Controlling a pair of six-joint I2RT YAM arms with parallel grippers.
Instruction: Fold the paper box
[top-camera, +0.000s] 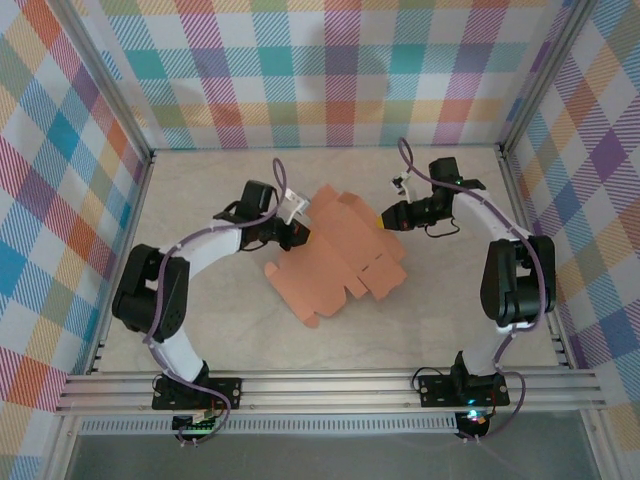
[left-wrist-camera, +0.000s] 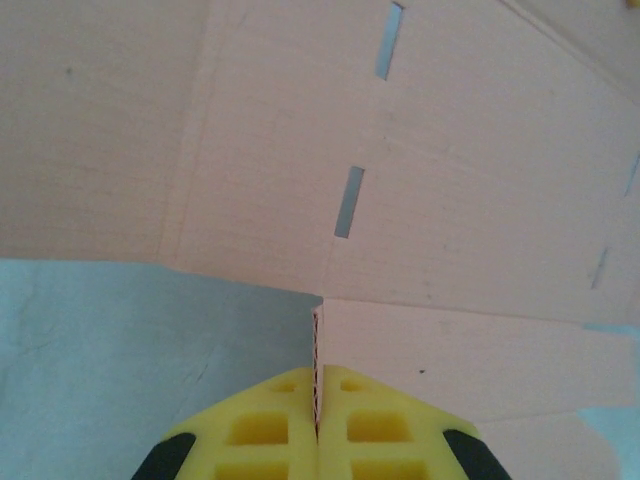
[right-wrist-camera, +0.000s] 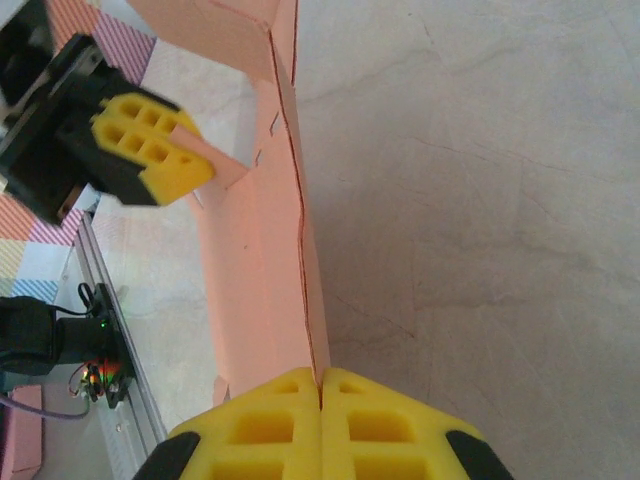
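Note:
The paper box (top-camera: 340, 262) is a flat salmon-orange die-cut sheet with tabs and slots, lying mid-table with its far edges lifted. My left gripper (top-camera: 299, 226) is at the sheet's far-left side, and its yellow fingers (left-wrist-camera: 270, 425) are shut on the edge of a tab of the paper box (left-wrist-camera: 450, 180). My right gripper (top-camera: 384, 219) is at the sheet's far-right edge. There its jaws are shut on the thin edge of the paper box (right-wrist-camera: 260, 260), which stands on edge in front of them. The left gripper (right-wrist-camera: 190, 160) shows across the sheet, pinching a tab.
The table top (top-camera: 200, 190) is pale and mottled. An aluminium rail (top-camera: 330, 388) runs along the near edge, with the arm bases bolted to it. Checked cloth walls (top-camera: 330, 70) close in the back and both sides.

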